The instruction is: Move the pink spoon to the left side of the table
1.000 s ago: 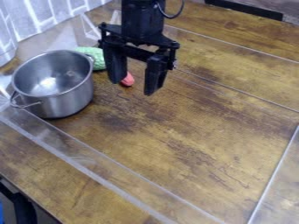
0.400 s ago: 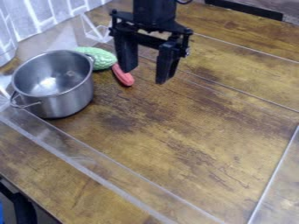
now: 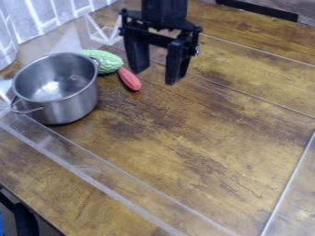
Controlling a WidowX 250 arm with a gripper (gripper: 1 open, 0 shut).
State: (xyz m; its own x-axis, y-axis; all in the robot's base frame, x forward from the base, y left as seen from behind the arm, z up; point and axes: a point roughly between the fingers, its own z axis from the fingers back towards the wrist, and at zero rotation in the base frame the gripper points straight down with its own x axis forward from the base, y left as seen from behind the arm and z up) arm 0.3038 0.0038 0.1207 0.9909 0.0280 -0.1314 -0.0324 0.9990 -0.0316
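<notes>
While the pink spoon [image 3: 128, 78] lies flat on the table [image 3: 209, 138], just beside the steel pot [image 3: 54, 88] and the green knobbly thing [image 3: 105, 61], I see my gripper [image 3: 159, 66] has lifted up and moved a bit to the right since a second ago, so more of the spoon shows now. That tells me the spoon is let go and sits at the left side near the pot, so I think the job is about done. My gripper's fingers are wide apart, holding nothing and touching nothing.
</notes>
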